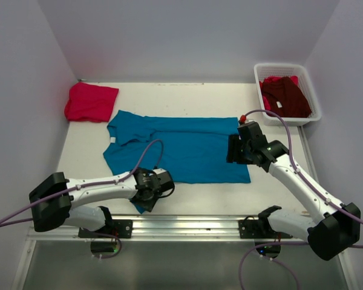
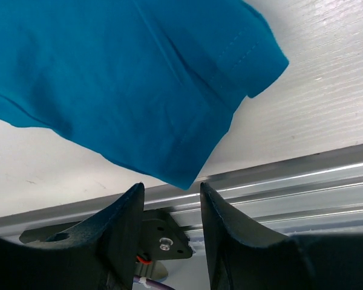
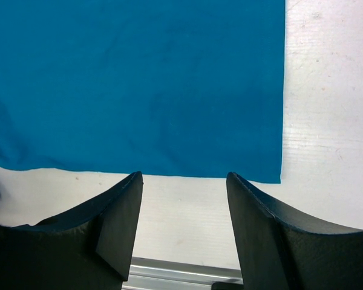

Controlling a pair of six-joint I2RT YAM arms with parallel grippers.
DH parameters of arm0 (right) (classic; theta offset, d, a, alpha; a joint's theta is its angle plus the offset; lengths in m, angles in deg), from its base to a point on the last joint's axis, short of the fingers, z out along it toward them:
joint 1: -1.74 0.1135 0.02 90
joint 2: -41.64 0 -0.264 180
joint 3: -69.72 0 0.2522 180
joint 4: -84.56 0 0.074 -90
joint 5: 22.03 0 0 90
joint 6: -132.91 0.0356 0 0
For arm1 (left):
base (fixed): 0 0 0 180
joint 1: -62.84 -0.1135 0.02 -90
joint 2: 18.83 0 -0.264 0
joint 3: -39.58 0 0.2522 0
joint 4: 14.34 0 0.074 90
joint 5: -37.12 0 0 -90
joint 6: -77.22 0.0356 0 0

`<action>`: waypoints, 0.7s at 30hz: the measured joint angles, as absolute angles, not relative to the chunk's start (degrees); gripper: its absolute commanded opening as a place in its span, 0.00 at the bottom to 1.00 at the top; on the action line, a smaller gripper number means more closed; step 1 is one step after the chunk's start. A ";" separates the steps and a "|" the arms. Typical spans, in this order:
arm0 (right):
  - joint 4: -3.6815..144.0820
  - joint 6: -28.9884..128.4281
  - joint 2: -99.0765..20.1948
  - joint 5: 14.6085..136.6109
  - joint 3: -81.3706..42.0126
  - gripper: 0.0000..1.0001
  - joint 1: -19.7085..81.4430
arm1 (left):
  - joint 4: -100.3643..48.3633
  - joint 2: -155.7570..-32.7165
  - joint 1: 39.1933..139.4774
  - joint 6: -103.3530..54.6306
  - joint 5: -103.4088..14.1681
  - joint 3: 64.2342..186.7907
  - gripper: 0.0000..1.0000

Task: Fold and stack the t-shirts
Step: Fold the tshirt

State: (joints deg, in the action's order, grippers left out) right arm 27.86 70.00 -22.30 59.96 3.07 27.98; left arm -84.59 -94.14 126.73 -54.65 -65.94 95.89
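Teal t-shirt [image 1: 181, 148] spread flat on white table [image 1: 187, 96], both arms at its near edge.
L gripper [image 2: 169, 192]: fingers apart, sleeve tip just above the gap, not pinched. R gripper [image 3: 184, 181]: spread, empty, by hem corner. Red shirt [image 1: 89, 101] folded at far-left; maroon shirt [image 1: 287, 96] in basket [image 1: 312, 99].

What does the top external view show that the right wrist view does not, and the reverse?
Only the top view: the red shirt lying at the far left, and the white basket at the far right with the maroon shirt in it. Only the right wrist view: the right gripper up close, its jaws apart with nothing between them. Both: the teal shirt spread flat on the white table.
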 measured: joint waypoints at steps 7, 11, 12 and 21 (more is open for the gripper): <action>27.75 70.00 -22.30 59.61 3.07 0.61 27.98 | -84.57 -95.87 127.63 -55.28 -65.50 95.52 0.45; 27.57 70.00 -22.30 59.15 3.07 0.61 27.98 | -84.44 -97.13 128.96 -55.28 -64.87 95.43 0.45; 27.49 70.02 -22.30 58.84 3.07 0.61 27.98 | -84.37 -97.44 129.23 -55.26 -64.61 95.43 0.45; 27.42 70.13 -22.30 57.82 3.07 0.50 27.98 | -84.11 -102.03 130.43 -54.58 -63.14 95.43 0.34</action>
